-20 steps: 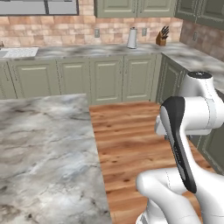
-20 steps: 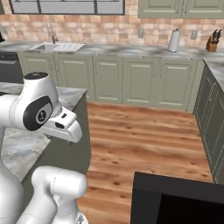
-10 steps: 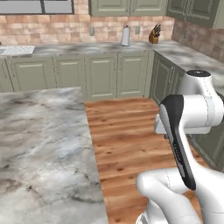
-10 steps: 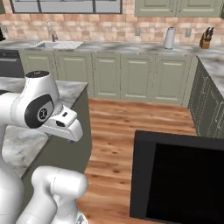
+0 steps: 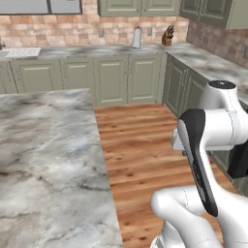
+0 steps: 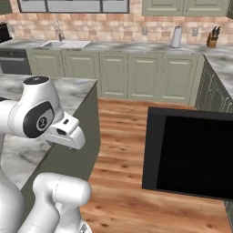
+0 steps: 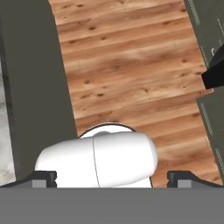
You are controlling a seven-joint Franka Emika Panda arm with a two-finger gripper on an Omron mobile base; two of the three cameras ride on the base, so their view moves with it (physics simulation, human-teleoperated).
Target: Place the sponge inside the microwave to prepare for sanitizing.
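Task looks barely started, judging by what's on show. No sponge to be seen anywhere, so can't say where it lies; nothing is held. Claw (image 7: 112, 183) is wide open w/ nothing between the tips, which sit far apart at the bottom of the hand view, pointing down at the wood floor (image 7: 131, 57).

Microwave (image 6: 193, 157): prob the big glossy black panel at right in the right base view, standing over the floor just in front of the right-hand cabinets. Can't tell whether that's the door swung out or the front face; no interior visible. Still left, as I read it: find sponge, grab it, get it inside.

View diffs:
- Left base view gives the long marble desk (image 5: 43, 160) at left, bare as far as shown, plus far desk w/ knife block (image 5: 168, 35).
- Right base view adds the sink (image 6: 63, 44) at far left, and the black panel.
- Hand view shows the dark island side (image 7: 35, 78) running along the floor, and a black corner at right edge.
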